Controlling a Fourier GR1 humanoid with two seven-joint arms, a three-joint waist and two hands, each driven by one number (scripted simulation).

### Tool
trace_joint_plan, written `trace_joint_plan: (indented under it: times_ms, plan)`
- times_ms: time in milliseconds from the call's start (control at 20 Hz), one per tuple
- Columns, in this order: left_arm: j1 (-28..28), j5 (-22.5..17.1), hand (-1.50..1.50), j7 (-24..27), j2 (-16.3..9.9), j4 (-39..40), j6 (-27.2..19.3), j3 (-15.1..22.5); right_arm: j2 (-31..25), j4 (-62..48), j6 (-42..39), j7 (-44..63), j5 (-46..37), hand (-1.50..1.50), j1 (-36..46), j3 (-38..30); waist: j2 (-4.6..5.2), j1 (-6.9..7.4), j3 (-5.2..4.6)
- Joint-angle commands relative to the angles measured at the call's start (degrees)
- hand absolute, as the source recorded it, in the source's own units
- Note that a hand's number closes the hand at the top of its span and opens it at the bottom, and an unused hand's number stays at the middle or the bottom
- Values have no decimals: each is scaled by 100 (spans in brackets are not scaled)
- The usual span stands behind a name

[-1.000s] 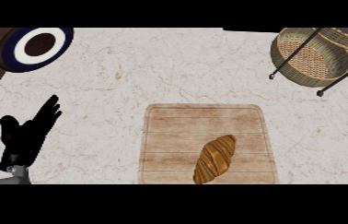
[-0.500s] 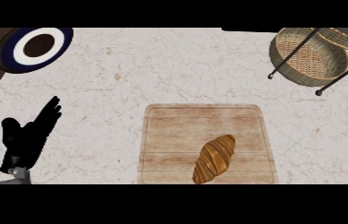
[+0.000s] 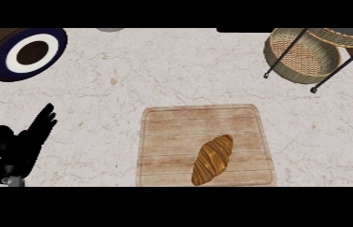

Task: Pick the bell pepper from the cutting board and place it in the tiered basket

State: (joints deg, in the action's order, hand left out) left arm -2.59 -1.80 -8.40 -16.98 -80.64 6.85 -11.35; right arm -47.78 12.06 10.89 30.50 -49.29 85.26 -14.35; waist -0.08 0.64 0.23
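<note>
A wooden cutting board (image 3: 172, 128) lies at the lower middle of the counter. On it rests a long brown striped item (image 3: 212, 159) that looks like a croissant or bread loaf; no bell pepper shows. The woven tiered basket (image 3: 302, 57) with black wire legs stands at the upper right. My left hand (image 3: 24, 146) shows at the lower left edge, open with fingers pointing up, well left of the board. My right hand is out of sight.
A dark blue plate with a white ring and brown centre (image 3: 31, 53) sits at the upper left. Pale marble counter (image 3: 172, 72) stretches between the board, the plate and the basket.
My left hand has slid slightly lower and further left toward the view's edge. The board, the brown item and the basket have stayed put.
</note>
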Motion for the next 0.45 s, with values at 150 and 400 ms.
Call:
trace_joint_plan:
  times_ms: [150, 400]
  plan:
    - [-4, -6, 0, -101, 16, 225, -111, -136, -474, 566, 162, -872, 1286, -150, -628, -1181, -75, -339, -14]
    - [-227, -139, 0, -129, -118, 122, 46, -284, -645, 977, -620, -1473, 2102, -150, -1380, -1770, -133, -443, -19]
